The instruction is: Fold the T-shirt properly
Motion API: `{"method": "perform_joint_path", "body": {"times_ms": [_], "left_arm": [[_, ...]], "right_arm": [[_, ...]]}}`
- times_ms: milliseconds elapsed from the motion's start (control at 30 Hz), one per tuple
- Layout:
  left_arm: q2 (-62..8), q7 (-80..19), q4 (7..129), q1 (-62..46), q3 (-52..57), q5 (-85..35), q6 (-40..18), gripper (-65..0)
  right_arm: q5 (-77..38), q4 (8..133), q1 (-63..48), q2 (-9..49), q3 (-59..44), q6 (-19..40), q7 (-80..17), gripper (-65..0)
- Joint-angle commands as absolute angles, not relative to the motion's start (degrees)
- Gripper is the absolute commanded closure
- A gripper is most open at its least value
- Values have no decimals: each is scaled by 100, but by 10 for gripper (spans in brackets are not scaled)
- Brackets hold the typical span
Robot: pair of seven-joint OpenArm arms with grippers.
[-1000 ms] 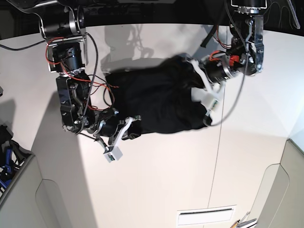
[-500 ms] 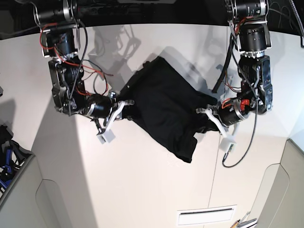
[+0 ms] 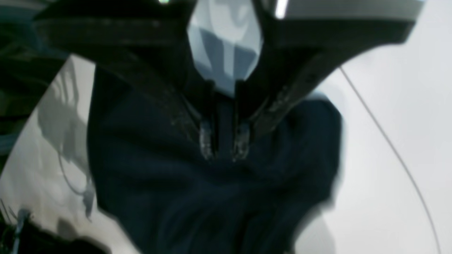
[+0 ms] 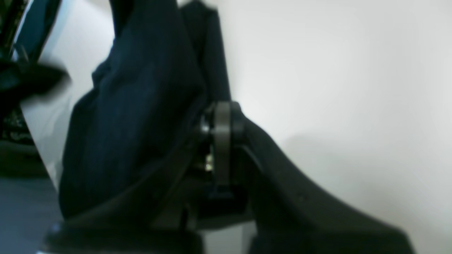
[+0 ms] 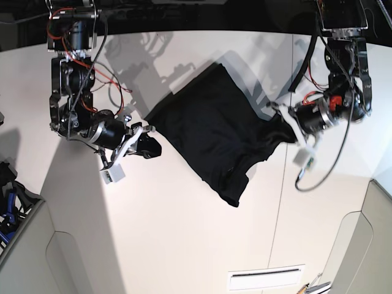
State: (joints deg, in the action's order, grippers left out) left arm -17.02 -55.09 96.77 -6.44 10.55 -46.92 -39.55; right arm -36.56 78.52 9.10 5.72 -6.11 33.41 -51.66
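The black T-shirt (image 5: pixel 214 122) hangs stretched between my two grippers above the white table (image 5: pixel 184 233), with a loose fold drooping at its lower end. My left gripper (image 5: pixel 286 127), on the right of the base view, is shut on one edge of the shirt. In the left wrist view its fingertips (image 3: pixel 206 141) pinch the dark fabric (image 3: pixel 212 197). My right gripper (image 5: pixel 146 142), on the left of the base view, is shut on the opposite corner. In the right wrist view the cloth (image 4: pixel 141 106) runs beside its finger (image 4: pixel 222 141).
A thin seam (image 5: pixel 282 202) runs down the table right of centre. A white slotted plate (image 5: pixel 266 280) lies near the front edge. Blue items (image 5: pixel 7 211) sit at the far left. Grey panels (image 5: pixel 380 239) flank the lower corners. A loose cable (image 5: pixel 318 171) hangs below the left arm.
Both grippers have moved apart with the shirt in them. The shirt is still spread between them, pulled a little wider. The left arm has risen and moved outward.
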Motion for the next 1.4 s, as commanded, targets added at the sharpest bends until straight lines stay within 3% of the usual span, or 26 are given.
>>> {"method": "perform_joint_path", "body": {"times_ms": [0,133,333,833,1067,1367], "left_arm": [[-1754,-5216,9789,-655,1092,-4722,-4000,-79],[-1400,-5006,9762,-867,1092,-3887,-3594,-79],[-891,-4543,9378,-788,1090,-3127,-3553,-79],[-897,-4521,7915,797,1085,-2838,-3468,-79],[-1420,-5006,8720,646,1129,-3409,-3472,-53],[-1793,-5124,10551,-1258,1946,-3824,-3385,-53]], "right_arm": [[-3774,7955,1031,585,-624,3385,-4991,0],[-3529,7948,1022,585,-569,3385,-4971,0],[-3494,7948,910,563,-248,3378,-4971,0],[-3765,7953,-34,12,-106,3389,-4969,0],[-3459,8479,56,110,-226,3387,-5100,0],[-3535,10031,-655,856,-261,3367,-5605,0]]}}
